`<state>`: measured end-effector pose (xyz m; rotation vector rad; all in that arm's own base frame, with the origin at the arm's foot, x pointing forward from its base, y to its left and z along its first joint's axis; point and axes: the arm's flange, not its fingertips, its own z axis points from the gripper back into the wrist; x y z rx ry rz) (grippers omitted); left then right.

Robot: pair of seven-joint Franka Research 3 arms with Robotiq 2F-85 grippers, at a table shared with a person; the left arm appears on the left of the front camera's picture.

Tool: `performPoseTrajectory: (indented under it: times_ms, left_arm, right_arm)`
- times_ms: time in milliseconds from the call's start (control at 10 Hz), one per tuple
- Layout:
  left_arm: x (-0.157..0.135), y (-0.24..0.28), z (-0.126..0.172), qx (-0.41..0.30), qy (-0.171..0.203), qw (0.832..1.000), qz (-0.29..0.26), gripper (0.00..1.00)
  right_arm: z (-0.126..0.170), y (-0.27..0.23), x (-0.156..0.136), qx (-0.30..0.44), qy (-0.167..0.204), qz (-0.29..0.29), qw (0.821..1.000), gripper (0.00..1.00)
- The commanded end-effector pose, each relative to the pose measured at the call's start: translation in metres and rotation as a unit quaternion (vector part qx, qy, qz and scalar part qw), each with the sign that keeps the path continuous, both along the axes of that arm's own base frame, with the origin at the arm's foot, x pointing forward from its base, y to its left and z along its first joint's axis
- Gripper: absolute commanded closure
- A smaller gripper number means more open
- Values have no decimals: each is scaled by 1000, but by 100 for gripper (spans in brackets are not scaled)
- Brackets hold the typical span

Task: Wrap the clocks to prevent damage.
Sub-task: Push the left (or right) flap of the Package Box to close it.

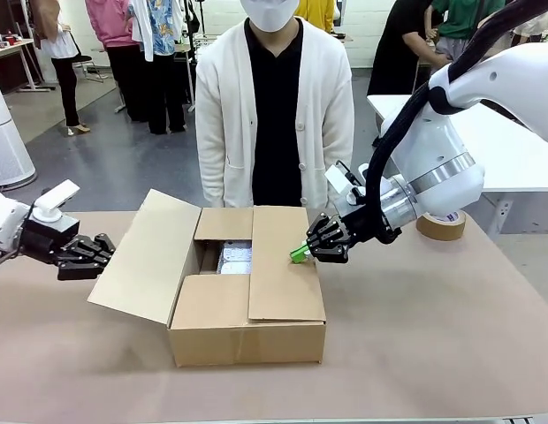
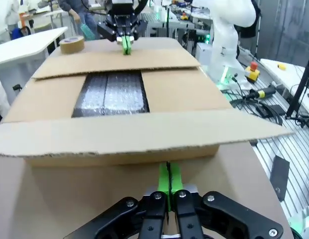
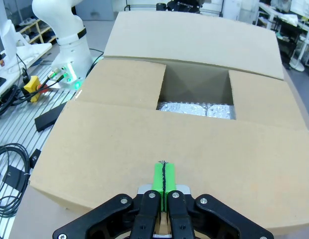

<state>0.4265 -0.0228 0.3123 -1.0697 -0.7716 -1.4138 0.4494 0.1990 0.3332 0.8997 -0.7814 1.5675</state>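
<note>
A cardboard box [image 1: 247, 331] stands mid-table. Inside it lies a silvery bubble-wrapped bundle [image 1: 235, 258] [image 2: 112, 92] [image 3: 197, 108]; no clock face shows. The right-hand flap [image 1: 285, 269] lies folded over the top, while the left-hand flap [image 1: 146, 256] slopes outward. My right gripper [image 1: 300, 254] [image 3: 163, 174] is shut, empty, with its green tips on the folded flap's right half. My left gripper [image 1: 104, 251] [image 2: 169, 172] is shut and empty, just outside the sloping flap; whether it touches is unclear.
A person in a white cardigan [image 1: 274, 106] stands behind the box, arms hanging. A roll of brown tape [image 1: 440, 225] [image 2: 72, 45] lies at the back right. Bare brown tabletop [image 1: 433, 318] spreads in front and right of the box.
</note>
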Motion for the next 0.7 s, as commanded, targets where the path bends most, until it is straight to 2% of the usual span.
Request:
performPoseTrajectory:
  times_ms: [0, 100, 300, 600]
  left_arm:
    - [6, -9, -1, -55, -17, 998, 28, 100]
    - [15, -17, 2, -70, -11, 997, 42, 100]
    - [13, -29, -1, -89, -3, 995, 53, 100]
    - [21, -48, 2, -104, -4, 993, 53, 100]
  right_arm:
    - [-4, 0, 0, -2, 2, -2, 1000, 99]
    - [-4, 0, 0, -2, 2, -2, 1000, 99]
    - [-4, 0, 0, -2, 2, -2, 1000, 99]
    - [-4, 0, 0, -2, 2, -2, 1000, 99]
